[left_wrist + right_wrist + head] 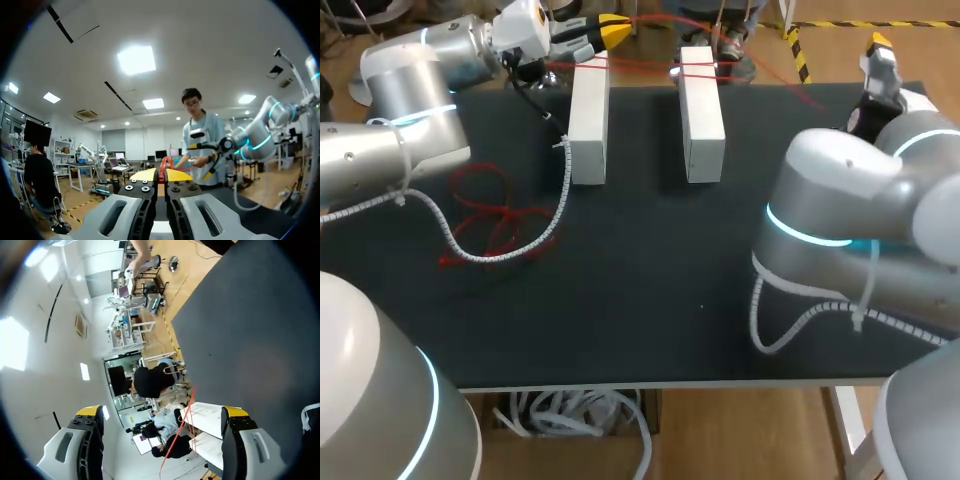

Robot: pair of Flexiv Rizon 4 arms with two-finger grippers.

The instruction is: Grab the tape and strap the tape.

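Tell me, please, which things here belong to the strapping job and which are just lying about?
Job: tape, pinched in the left gripper; left block and right block, which it crosses.
Lying about: red tangle on the table; right gripper, open and empty.

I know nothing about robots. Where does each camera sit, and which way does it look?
Head view: fixed above and behind, looking down on the black table; grey left arm and right arm show.
Left wrist view: on the left wrist, facing the room; left jaws pinch thin red tape.
Right wrist view: on the right wrist, facing over the table; right jaws open.
Head and right wrist views share two white rectangular blocks.
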